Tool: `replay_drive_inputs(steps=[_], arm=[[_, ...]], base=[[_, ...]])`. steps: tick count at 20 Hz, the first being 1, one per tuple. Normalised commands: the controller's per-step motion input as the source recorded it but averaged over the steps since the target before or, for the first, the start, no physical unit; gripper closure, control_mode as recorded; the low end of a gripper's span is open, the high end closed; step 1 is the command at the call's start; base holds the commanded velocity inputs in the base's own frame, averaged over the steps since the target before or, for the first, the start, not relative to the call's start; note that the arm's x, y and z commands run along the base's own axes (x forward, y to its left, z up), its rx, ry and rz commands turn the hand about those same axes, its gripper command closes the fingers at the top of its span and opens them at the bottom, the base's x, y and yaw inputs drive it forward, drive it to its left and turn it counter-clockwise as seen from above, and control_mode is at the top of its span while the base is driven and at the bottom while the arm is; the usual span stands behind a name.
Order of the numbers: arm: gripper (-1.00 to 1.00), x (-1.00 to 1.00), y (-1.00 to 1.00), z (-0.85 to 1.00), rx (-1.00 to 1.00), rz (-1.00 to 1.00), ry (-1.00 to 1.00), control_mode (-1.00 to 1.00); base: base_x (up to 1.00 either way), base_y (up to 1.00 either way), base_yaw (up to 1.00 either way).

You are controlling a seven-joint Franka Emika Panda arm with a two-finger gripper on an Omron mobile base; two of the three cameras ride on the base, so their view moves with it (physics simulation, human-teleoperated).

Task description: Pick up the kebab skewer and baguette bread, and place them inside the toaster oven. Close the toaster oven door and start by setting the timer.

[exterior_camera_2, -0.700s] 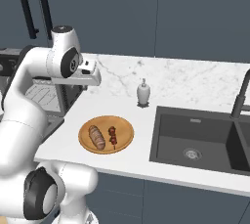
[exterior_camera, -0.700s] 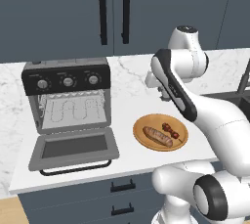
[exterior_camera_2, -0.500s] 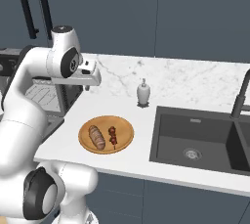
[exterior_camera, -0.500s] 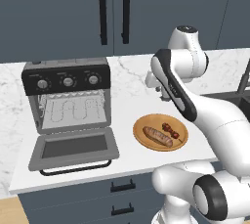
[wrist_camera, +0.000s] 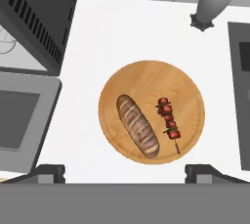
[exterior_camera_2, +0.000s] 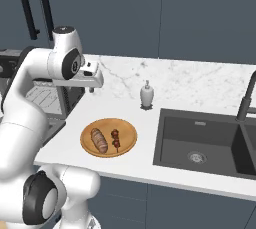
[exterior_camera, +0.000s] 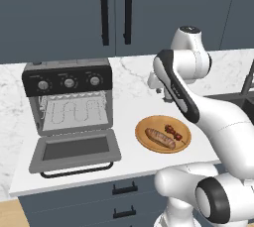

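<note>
Nothing had moved much since the earlier frame; the arm stayed high above the surface (exterior_camera: 124, 107), and the loaf and skewer lay where they had been. The tool (wrist_camera: 125, 171) hung over the round wooden plate (wrist_camera: 188, 96) with its two tips wide apart, holding nothing. In the side views its tips were hard to make out, so its height above the plate is only a rough guess.

The loaf (wrist_camera: 137, 125) lay on the plate, and the skewer (wrist_camera: 168, 123) lay just beside it, not touching it. In the right base view the loaf (exterior_camera_2: 98, 140) sat on the side of the plate nearer the oven.

The oven (exterior_camera: 69, 97) stood on the surface near the plate. Its door (exterior_camera: 75, 149) was dropped open and lay flat, and the wire rack (exterior_camera: 74, 111) inside was bare.

A small soap bottle (exterior_camera_2: 146, 94) stood near the sink (exterior_camera_2: 200, 143).
</note>
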Motion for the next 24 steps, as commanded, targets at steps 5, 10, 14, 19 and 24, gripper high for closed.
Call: replay_drive_inputs(steps=[5,10,14,19,24], arm=[[-1.00,0.00,0.00,0.00,0.00,0.00,0.00,1.00],[-1.00,0.00,0.00,0.00,0.00,0.00,0.00,1.00],[-1.00,0.00,0.00,0.00,0.00,0.00,0.00,1.00],[-1.00,0.00,0.00,0.00,0.00,0.00,0.00,1.00],[-1.00,0.00,0.00,0.00,0.00,0.00,0.00,1.00]], base=[[0.00,0.02,0.00],[0.00,0.31,0.00],[0.00,0.35,0.00],[0.00,0.50,0.00],[0.00,0.49,0.00]])
